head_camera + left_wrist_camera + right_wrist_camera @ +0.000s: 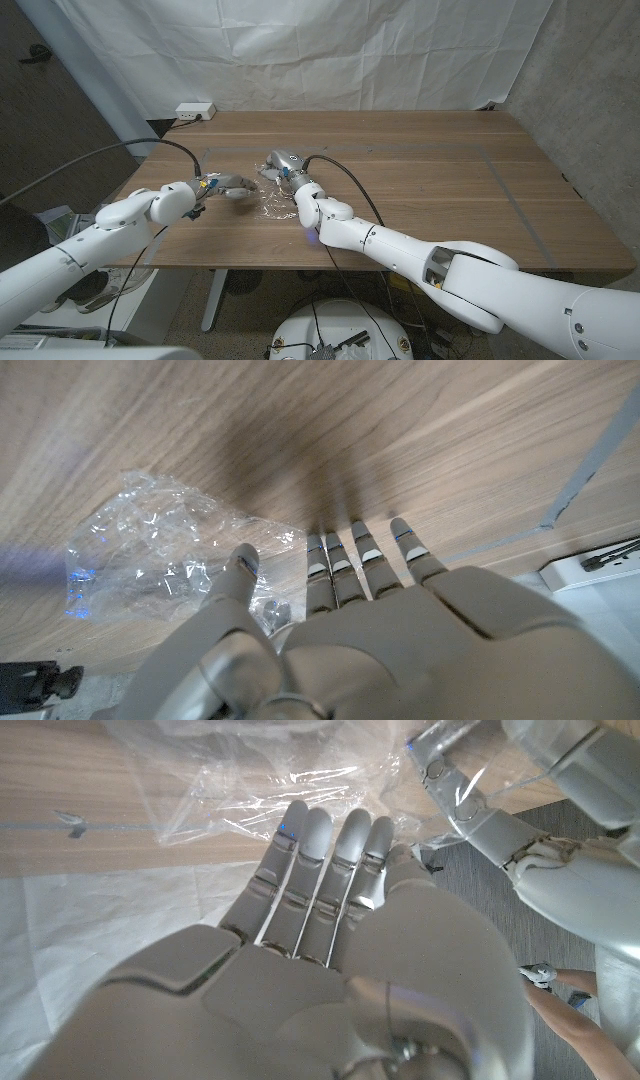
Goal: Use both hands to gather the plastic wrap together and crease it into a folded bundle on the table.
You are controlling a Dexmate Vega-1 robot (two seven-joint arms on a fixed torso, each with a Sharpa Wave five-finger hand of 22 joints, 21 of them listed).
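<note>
Crumpled clear plastic wrap [275, 197] lies between both hands; left hand [232, 187] and right hand [287, 166] touch it, fingers extended, the right hand gripping it.

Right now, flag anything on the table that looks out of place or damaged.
Nothing stands out. The plastic wrap lies crumpled on the table between the left robot hand and right robot hand, as the task expects.

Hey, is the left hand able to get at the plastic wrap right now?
Probably yes. The left hand is right beside the plastic wrap on the table, its fingers pointing down at the wood next to it, with nothing between them.
</note>
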